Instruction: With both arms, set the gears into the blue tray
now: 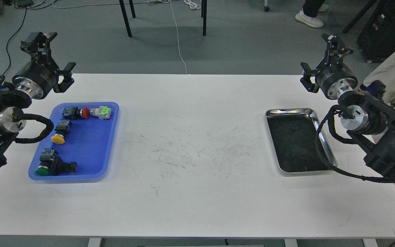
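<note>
On the white table, the blue tray is seen at the left, holding four push-button switches: a red-capped one, a green-and-white one, a yellow-capped one and a green-capped one. At the right, well apart from it, a steel tray with a dark inside is set, and two gears are made out within it as small dark shapes. The left gripper is held above the table's far left edge, its fingers spread wide and empty. The right gripper is raised beyond the steel tray, likewise released and holding nothing.
</note>
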Controlling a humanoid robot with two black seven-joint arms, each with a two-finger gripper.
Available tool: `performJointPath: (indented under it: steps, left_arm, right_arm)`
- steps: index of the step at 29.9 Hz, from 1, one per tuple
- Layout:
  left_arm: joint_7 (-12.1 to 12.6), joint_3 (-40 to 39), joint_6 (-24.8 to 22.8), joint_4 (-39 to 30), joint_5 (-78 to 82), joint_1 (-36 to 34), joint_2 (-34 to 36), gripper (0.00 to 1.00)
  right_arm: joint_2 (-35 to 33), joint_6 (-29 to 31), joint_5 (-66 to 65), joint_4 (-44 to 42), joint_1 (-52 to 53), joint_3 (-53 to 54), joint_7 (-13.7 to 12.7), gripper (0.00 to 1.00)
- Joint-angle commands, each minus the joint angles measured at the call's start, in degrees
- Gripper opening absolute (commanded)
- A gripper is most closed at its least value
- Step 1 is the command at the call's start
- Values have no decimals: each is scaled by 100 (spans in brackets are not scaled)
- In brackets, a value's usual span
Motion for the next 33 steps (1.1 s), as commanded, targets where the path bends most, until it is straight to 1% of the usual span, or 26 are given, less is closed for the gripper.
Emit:
performJointPath:
  steps: [1,4,5,6,8,11,14,17,20,23,25,28,33]
  left_arm:
    - [-133,59,-22,5,9,2,6,99]
    - [-177,77,-75,40,18,20,-29,99]
    - [-125,42,-93,40,9,11,-12,99]
    - [-177,25,-119,40,1,11,6,99]
    - [-177,16,-241,57,-52,20,-3,99]
    - [-177,-11,-549,119,-87,20,5,99]
    - [-142,-72,-1047,443,-79,11,6,99]
    - [-186,-125,-1047,602,-96,2,-12,99]
    - [-204,-449,-1047,742,-114,2,-3,99]
    - [-186,-459,-1047,954,-78,2,-91,99]
    - [-195,-494,-1047,919,-105,-24,-179,99]
    - [-160,-406,-1047,963,-26,19,-258,99]
    - [-177,-11,-1047,972,-52,-33,-267,99]
  right_arm:
    - [9,0,-1,0,-4,-1,9,99]
    - [9,0,-1,0,-4,-1,0,99]
    - [9,0,-1,9,-4,-1,0,99]
    - [9,0,-1,9,-4,-1,0,99]
    - [9,0,-1,9,-4,-10,0,99]
    - [9,0,-1,18,-4,-19,0,99]
    - [-18,0,-1,27,-4,-19,0,99]
    - [-53,0,-1,62,-4,-28,0,99]
    - [-61,0,-1,62,-4,-37,-9,99]
    - [-53,0,-1,62,-4,-37,0,99]
    - [-35,-26,-1,62,-4,-45,-9,99]
    - [-35,-61,-1,62,4,-54,-26,99]
    - [-35,-61,-9,36,66,-185,-53,99]
